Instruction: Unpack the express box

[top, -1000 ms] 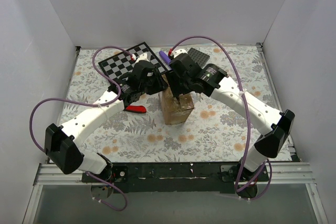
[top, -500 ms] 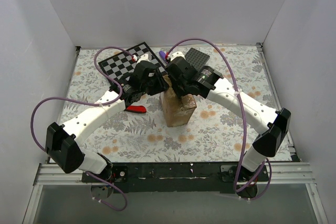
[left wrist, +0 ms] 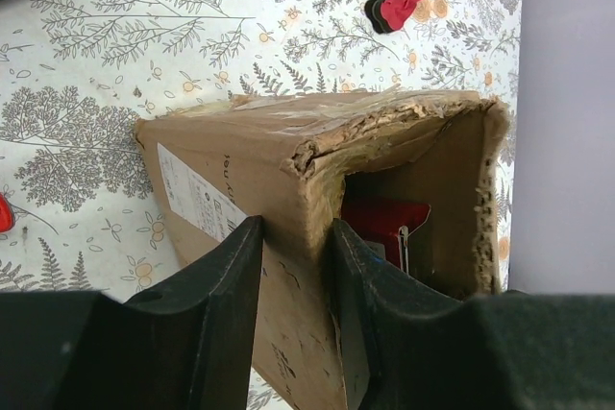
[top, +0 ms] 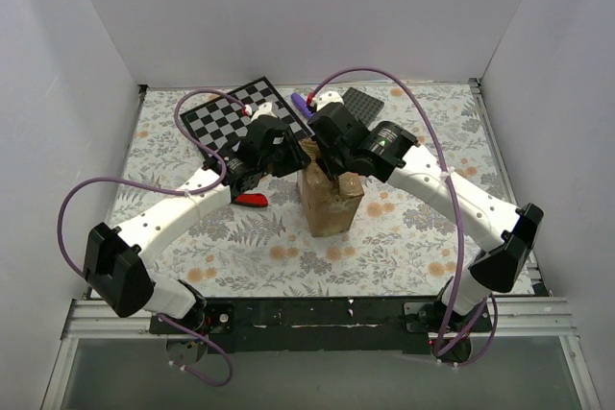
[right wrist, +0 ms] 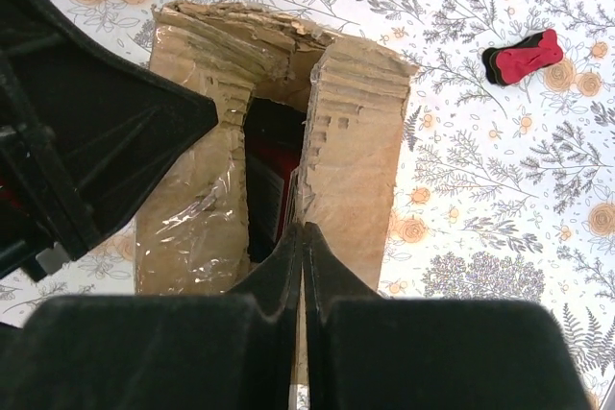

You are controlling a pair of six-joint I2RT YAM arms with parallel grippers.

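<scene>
Left gripper [left wrist: 296, 229] clamps box [top: 332, 206] wall, so hold steady; right gripper [right wrist: 303, 230], shut at flap [right wrist: 356, 141] edge, should peel outward, gently.

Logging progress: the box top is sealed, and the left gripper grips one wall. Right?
No. The box top is torn open, with something red inside, as the left wrist view shows. The left gripper does grip one wall.

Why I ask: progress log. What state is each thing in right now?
box: upright, top torn open, red item inside
left gripper: clamped on box wall
right gripper: shut at a top flap edge
chessboard: lying flat
</scene>
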